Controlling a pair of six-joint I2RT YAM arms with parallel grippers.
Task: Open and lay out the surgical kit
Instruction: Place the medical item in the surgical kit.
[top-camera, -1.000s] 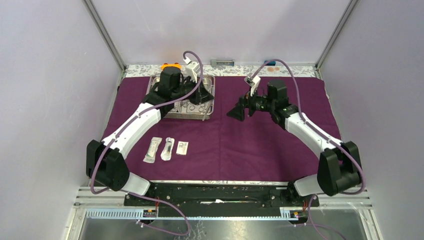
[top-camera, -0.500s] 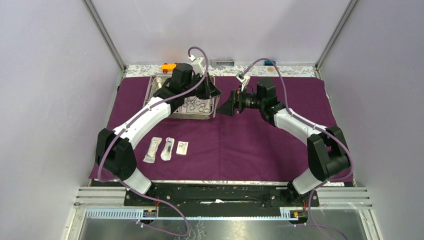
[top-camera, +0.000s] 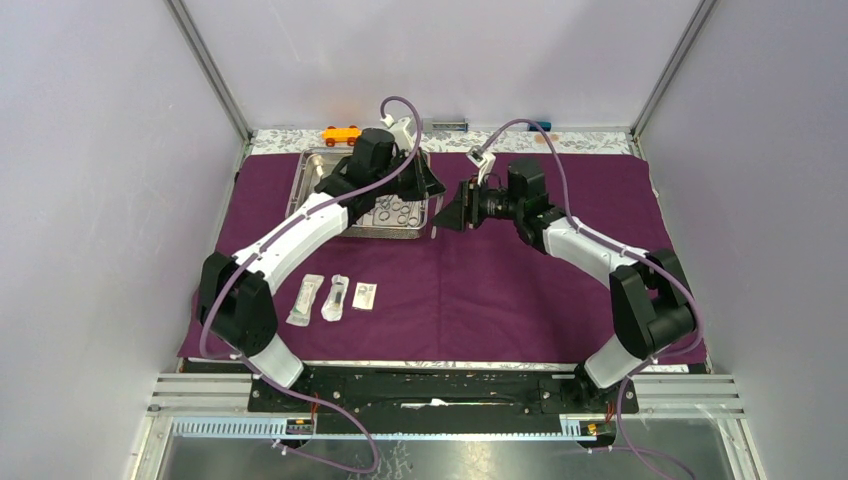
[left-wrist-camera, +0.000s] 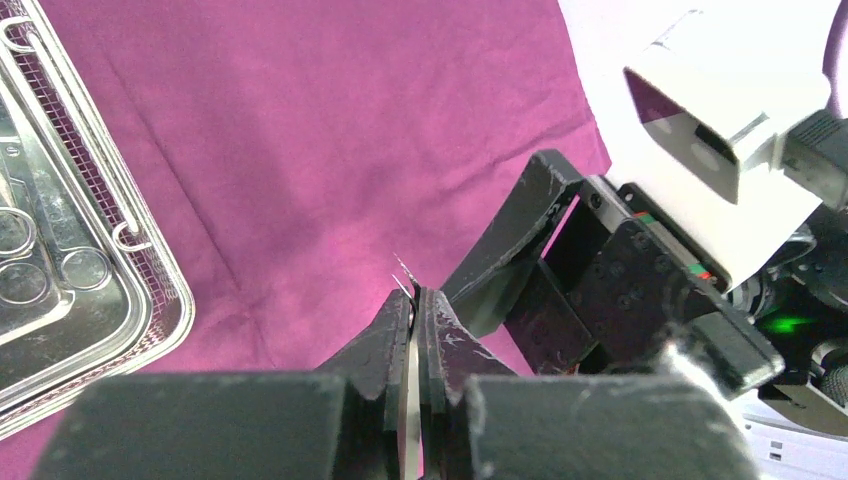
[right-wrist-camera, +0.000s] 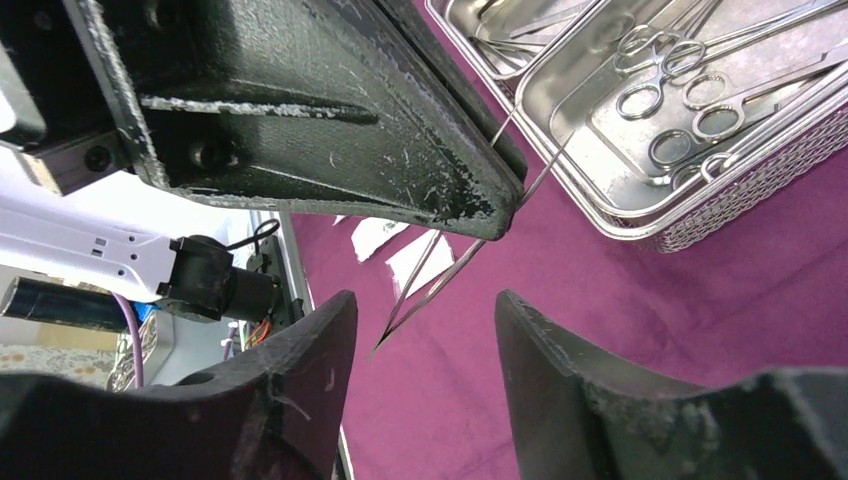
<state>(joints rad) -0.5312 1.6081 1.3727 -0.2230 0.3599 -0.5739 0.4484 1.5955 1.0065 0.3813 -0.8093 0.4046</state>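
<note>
The thin steel tweezers are held aloft just right of the steel tray, a little beyond the counter's middle, pinched in the jaws of the left gripper, with the jaws of the right gripper spread around the free end; being light, springy and slippery, they are judged best gripped across both legs.

No legible text or labels anywhere

On the table: cloth wrap. On it at 11 o'clock sits the tray, forceps in its 3 o'clock half. Three packets in a row at 8 o'clock. Behind tray, off cloth: toy car. My left jaws hold tweezers at tray's 3 o'clock edge; my right jaws just beyond.
</note>
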